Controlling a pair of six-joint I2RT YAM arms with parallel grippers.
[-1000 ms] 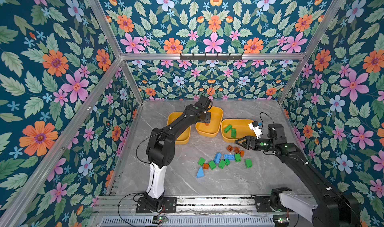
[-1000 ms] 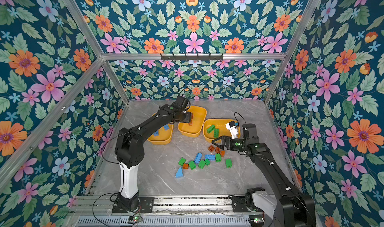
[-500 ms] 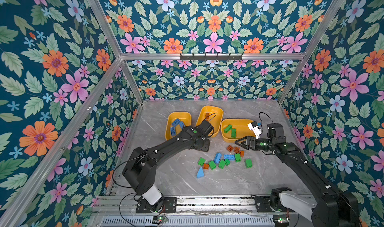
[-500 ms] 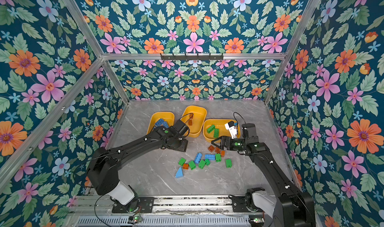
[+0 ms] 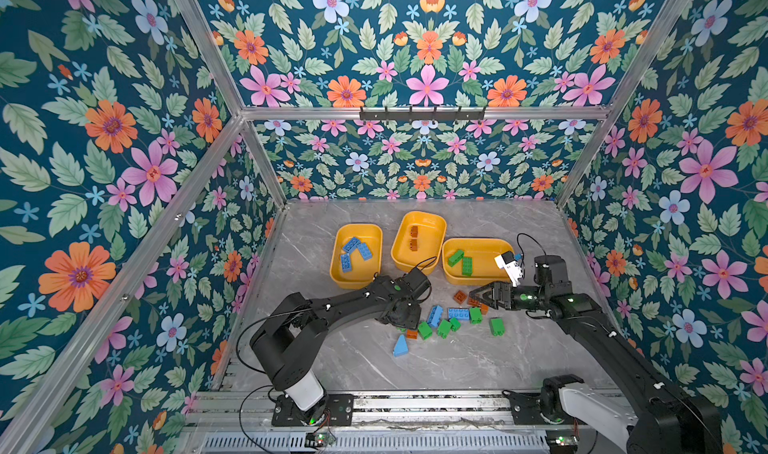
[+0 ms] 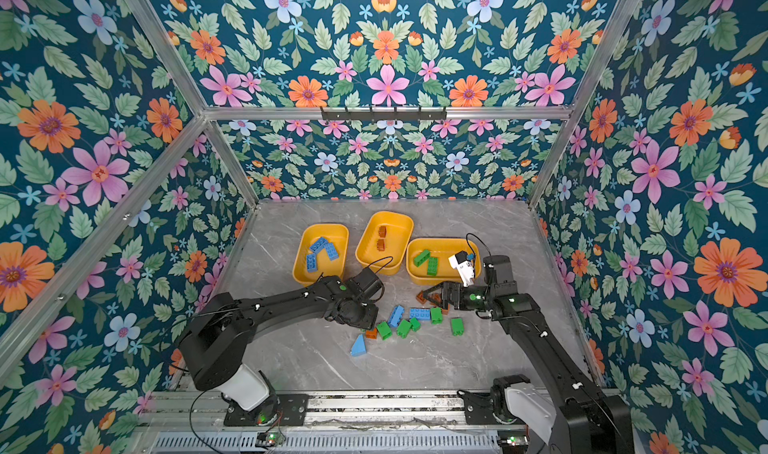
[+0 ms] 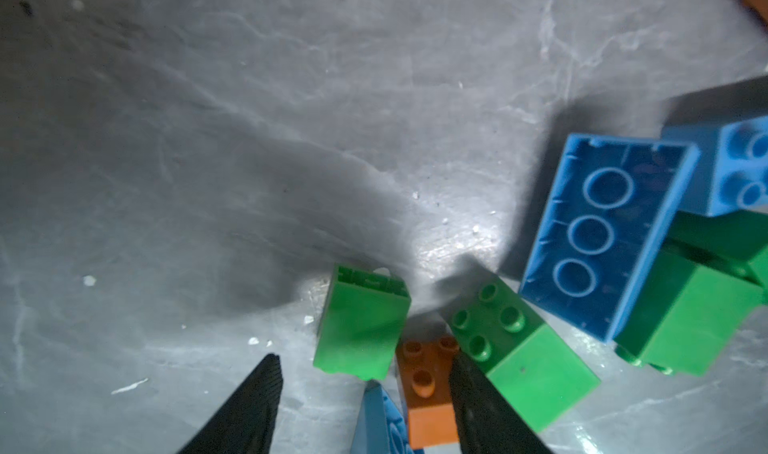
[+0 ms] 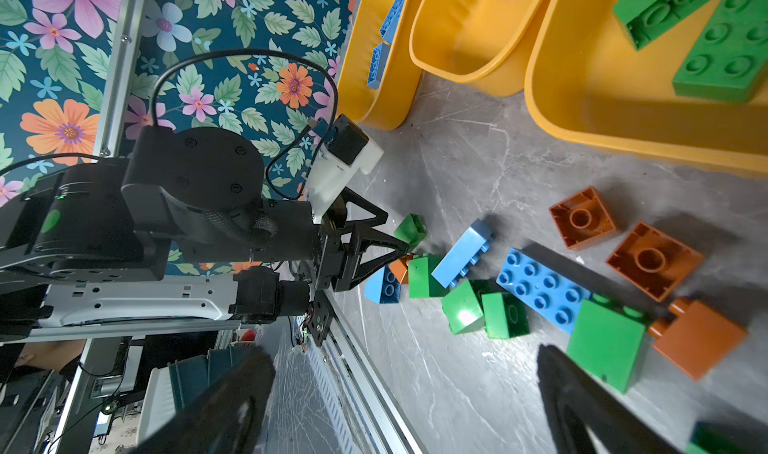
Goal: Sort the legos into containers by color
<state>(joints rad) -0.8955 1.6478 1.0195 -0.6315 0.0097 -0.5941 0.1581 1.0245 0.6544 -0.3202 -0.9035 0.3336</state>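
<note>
- On the far half of the grey marbled tabletop [image 5: 478, 360], three shallow yellow-orange plastic tubs with rounded corners were set side by side. The left tub [image 5: 337, 260] was filled with three blue studded bricks [image 5: 363, 251]. The middle tub [image 5: 432, 240] held two brownish-orange bricks [image 5: 412, 246], and the right tub [image 5: 484, 250] held two green bricks [image 5: 466, 266].
- A loose cluster of blue, green and brownish-orange plastic bricks [image 5: 451, 317] was scattered on the tabletop in front of the tubs, between the two arms. A blue triangular wedge [image 5: 400, 345] was seen at its near left edge.
- The left gripper [image 7: 363, 358] was positioned low at the left end of the cluster, with its fingers spread. A small brownish-orange studded brick [image 7: 424, 383] was framed between them, just beside one finger and apart from the other. A small green brick tipped on its side [image 7: 361, 331] was seen just ahead of the gap.
- The right gripper [image 8: 401, 350] was positioned at the right end of the cluster, its fingers spread wide high above the brownish-orange bricks there.
</note>
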